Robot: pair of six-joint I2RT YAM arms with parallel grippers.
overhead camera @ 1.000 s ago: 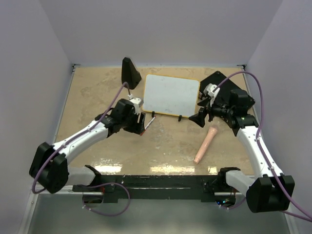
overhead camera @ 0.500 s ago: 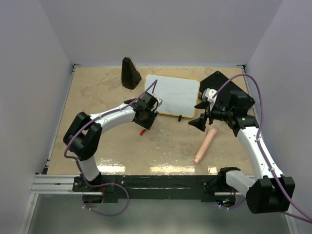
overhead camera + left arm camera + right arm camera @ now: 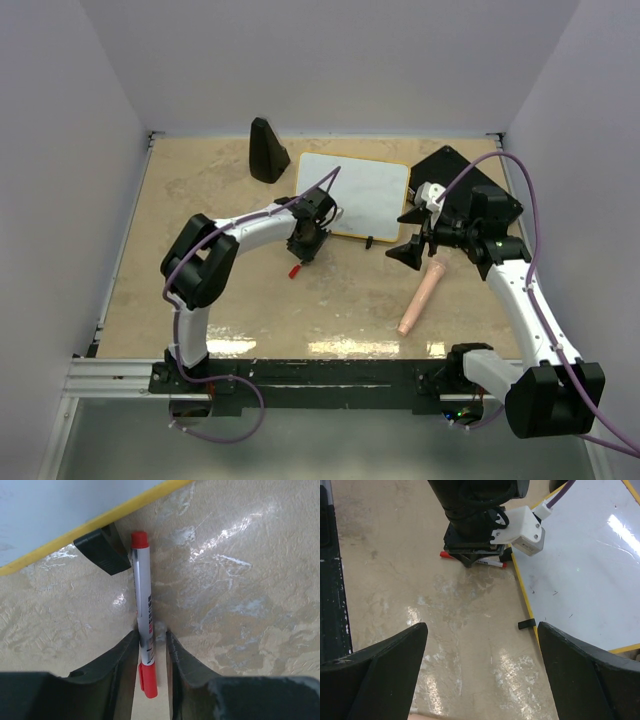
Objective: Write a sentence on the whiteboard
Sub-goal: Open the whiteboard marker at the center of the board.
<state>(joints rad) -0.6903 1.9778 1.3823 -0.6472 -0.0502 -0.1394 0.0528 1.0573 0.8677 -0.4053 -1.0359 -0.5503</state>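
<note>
1. Red-ended marker (image 3: 144,620) with a white barrel lies flat on the counter (image 3: 200,200), just off the near-left corner of the whiteboard (image 3: 352,195). Its far red end sits just beside the board's left black foot (image 3: 102,555).
2. Whiteboard sits toward the far edge of the counter, a little right of centre. Its face is blank; no red writing shows.
3. Left hand (image 3: 151,636) is down over the marker, with its fingers straddling the barrel close to the nearer red end. The barrel's long axis runs straight out between the fingers, away from the wrist and toward the board, so the fingers cross it squarely.
4. Left hand is narrowed to little more than the barrel's width. One finger touches the barrel; a sliver of counter shows at the other. Not clamped, by my reading, and the marker is not lifted.
5. Right hand (image 3: 481,630) is spread wide and holds nothing. It hovers off the board's near-right corner, well apart from the marker.
6. Judgement: the left arm is plainly the nearer. The pickup needs only the last bit of closing, then a lift. The foot beside the far end could snag.
</note>
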